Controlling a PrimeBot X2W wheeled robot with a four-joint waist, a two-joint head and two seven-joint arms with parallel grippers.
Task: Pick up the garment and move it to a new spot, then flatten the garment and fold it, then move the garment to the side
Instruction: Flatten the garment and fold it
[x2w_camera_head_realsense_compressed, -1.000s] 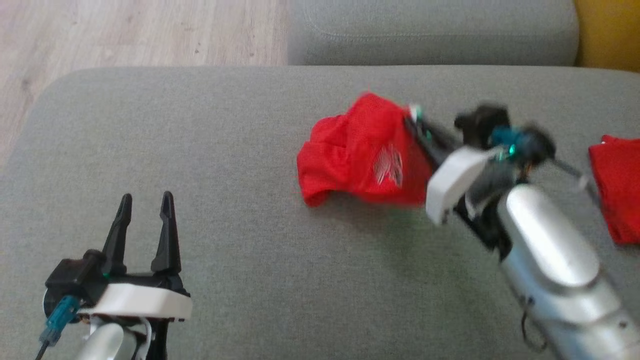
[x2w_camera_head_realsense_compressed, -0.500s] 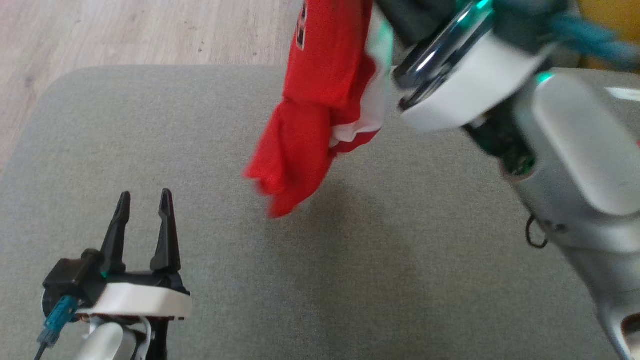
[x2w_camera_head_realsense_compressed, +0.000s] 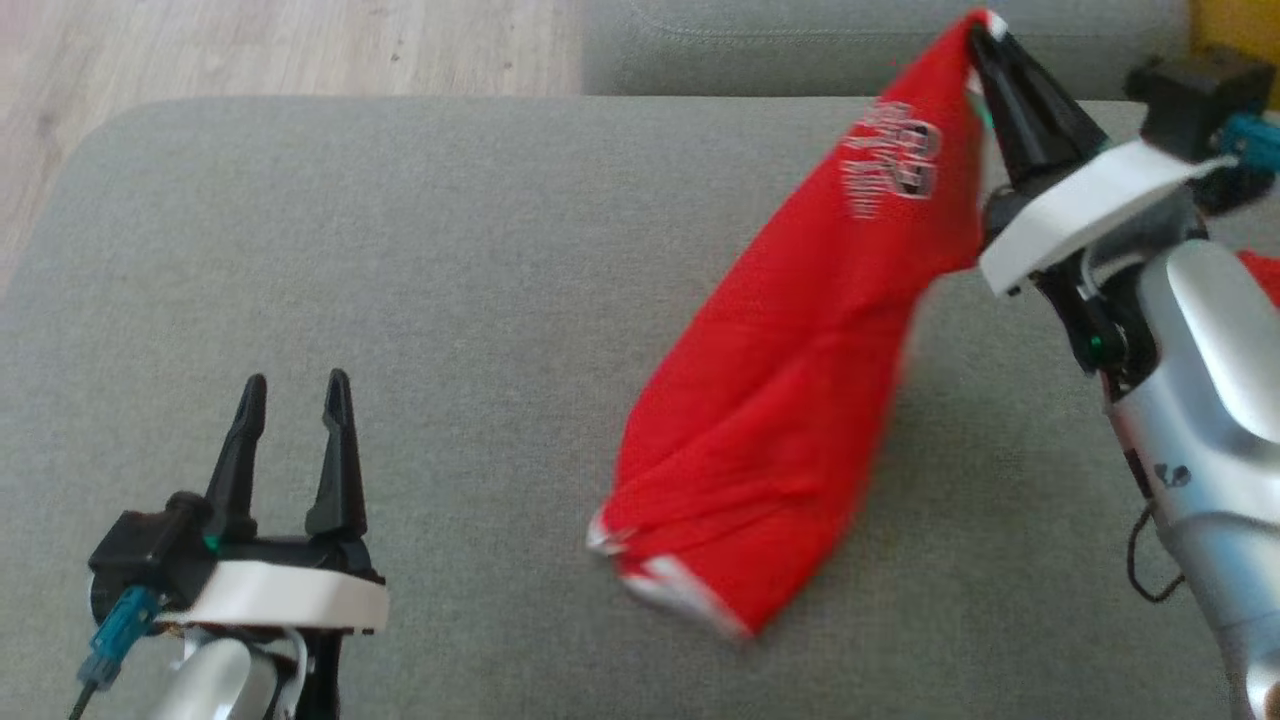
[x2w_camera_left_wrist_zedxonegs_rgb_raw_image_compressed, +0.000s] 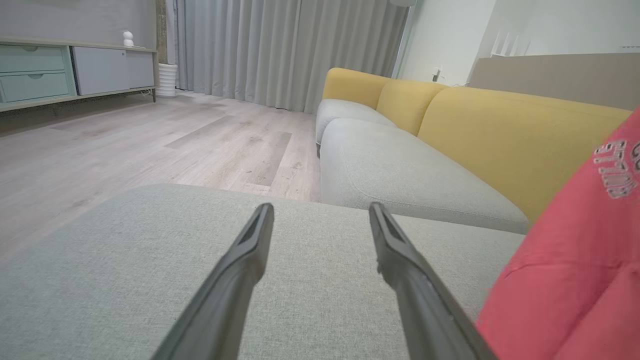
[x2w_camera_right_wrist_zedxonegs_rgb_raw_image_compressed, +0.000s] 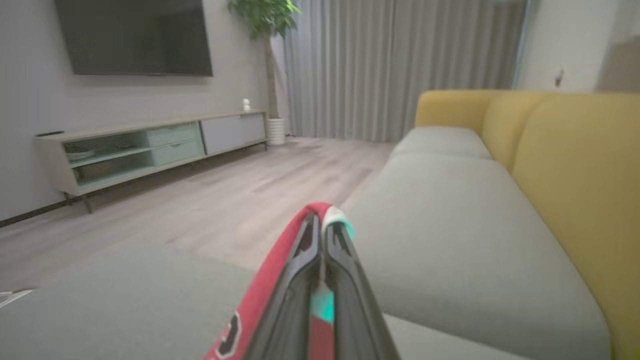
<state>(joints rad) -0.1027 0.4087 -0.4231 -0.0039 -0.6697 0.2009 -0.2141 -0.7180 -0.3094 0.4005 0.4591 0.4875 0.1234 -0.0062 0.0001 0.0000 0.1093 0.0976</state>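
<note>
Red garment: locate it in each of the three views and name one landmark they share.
Head view: the red garment hangs from the right gripper at upper right, draping diagonally down to lower centre.
Left wrist view: at the right edge, from mid-height to the bottom corner.
Right wrist view: bottom centre, pinched between the closed fingers.
Shared landmark: the grey sofa seat behind it.

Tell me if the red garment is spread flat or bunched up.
Neither: the garment hangs stretched out lengthwise from the right gripper, which is shut on its top edge.
</note>
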